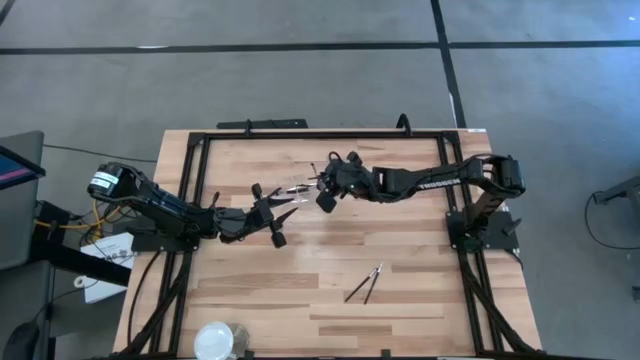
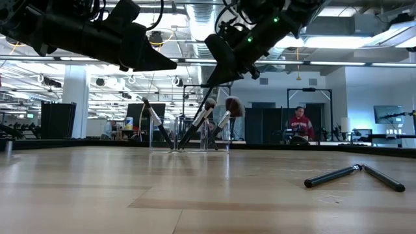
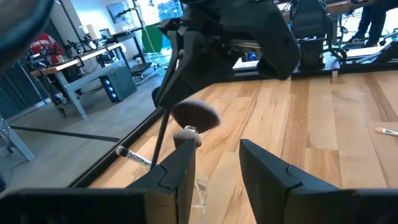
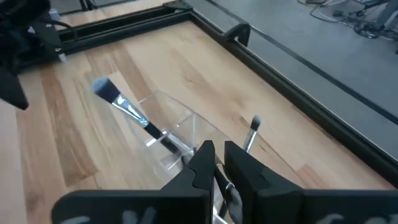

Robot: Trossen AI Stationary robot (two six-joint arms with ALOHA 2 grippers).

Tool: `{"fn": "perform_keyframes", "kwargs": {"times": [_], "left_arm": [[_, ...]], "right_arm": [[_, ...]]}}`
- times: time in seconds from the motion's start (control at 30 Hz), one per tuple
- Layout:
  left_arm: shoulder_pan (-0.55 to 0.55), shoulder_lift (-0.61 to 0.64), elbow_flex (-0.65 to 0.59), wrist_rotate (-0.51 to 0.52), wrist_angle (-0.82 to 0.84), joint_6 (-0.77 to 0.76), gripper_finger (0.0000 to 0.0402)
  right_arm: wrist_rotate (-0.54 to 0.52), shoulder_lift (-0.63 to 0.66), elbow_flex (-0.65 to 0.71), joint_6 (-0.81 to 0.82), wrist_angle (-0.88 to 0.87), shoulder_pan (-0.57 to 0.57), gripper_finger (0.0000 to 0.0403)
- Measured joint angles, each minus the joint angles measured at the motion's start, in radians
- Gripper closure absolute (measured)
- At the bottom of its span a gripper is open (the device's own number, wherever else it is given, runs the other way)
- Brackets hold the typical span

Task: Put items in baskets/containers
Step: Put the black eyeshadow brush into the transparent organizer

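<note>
Brushes in clear container (image 2: 188,133): three standing – two more (image 2: 354,175) on table.
Right gripper (image 4: 217,163): fingers clamped on a brush.
Left gripper (image 3: 217,165): fingers apart, empty.

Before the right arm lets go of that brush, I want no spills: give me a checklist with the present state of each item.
1. Right hand shut on a brush handle: ok.
2. That brush's lower end reaches into the clear container: ok in the low view.
3. Container upright on the table: ok; brushes inside lean, bristles up.
4. Left hand holding the container steady: not ok; its fingers stand apart above the container.
5. Brushes still to load: not ok; two brushes lie on the table.
6. The hands are clear of each other: ok; they are close but apart in the high view.
</note>
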State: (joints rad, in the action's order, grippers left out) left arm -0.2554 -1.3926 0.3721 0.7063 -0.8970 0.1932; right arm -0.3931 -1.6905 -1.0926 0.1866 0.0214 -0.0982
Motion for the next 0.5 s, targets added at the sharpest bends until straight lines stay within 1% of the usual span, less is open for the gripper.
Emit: {"fn": "perform_keyframes", "kwargs": {"times": [0.17,0.27,0.33,0.43,0.5], "left_arm": [[0.0,0.0,0.0,0.0,0.0,0.0,0.0279],[0.0,0.0,0.0,0.0,0.0,0.0,0.0279],[0.0,0.0,0.0,0.0,0.0,0.0,0.0279],[0.0,0.0,-0.005,-0.001,-0.001,-0.006,0.0279],[0.0,0.0,-0.014,-0.001,0.001,-0.028,0.0279]], "right_arm": [[0.0,-0.001,0.022,0.0,0.047,0.0,0.0388],[-0.002,-0.034,0.025,-0.001,0.077,0.0,0.0385],[-0.002,-0.079,0.022,-0.006,0.145,0.005,0.0386],[-0.001,-0.133,0.02,-0.087,0.166,0.006,0.039],[0.001,-0.163,-0.003,-0.101,0.174,0.006,0.039]]}}
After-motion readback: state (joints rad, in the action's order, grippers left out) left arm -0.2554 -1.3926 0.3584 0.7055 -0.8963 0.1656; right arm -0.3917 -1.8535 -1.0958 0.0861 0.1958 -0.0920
